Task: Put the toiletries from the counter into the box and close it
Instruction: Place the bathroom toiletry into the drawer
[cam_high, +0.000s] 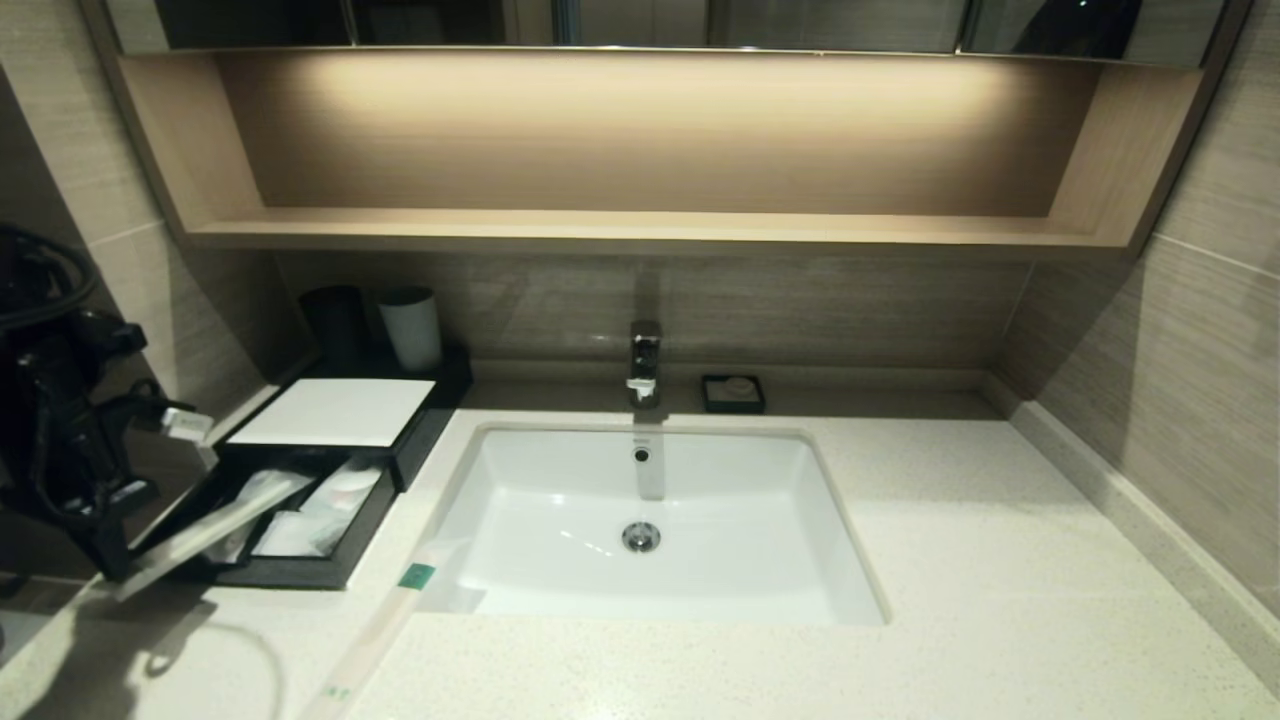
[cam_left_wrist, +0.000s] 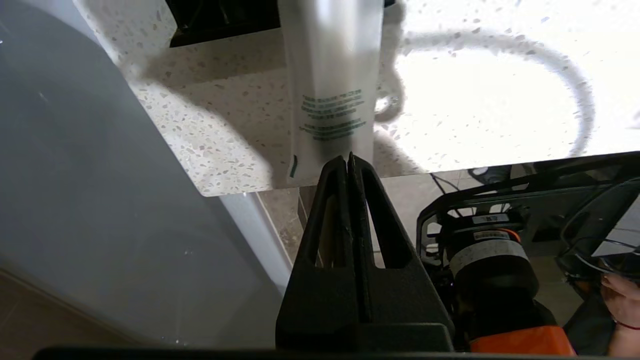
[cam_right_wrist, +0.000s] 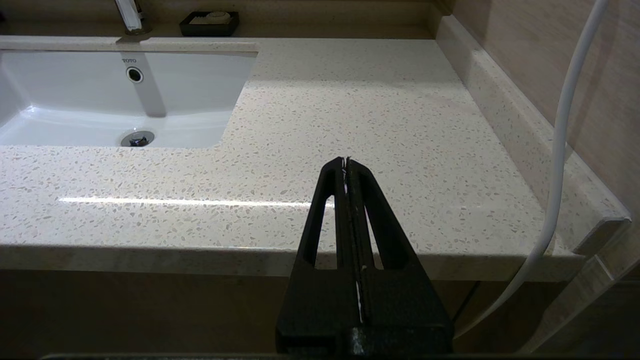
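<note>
The counter (cam_high: 950, 560) spans the scene, its white sink (cam_high: 650, 520) set in the middle. At its left rear sits the box (cam_high: 335, 412), white top panel closed over an open black drawer (cam_high: 290, 572) that holds wrapped items. One wrapped toiletry (cam_high: 215, 530) slants from the drawer out over the counter's left edge, its end just beneath the closed fingers of the left gripper (cam_left_wrist: 348, 159) (green print shows on the wrapper). Another toiletry (cam_high: 375, 630) lies on the counter beside the sink's front left corner. The right gripper (cam_right_wrist: 346, 161) hangs above the counter's front edge, fingers pressed together, holding nothing.
</note>
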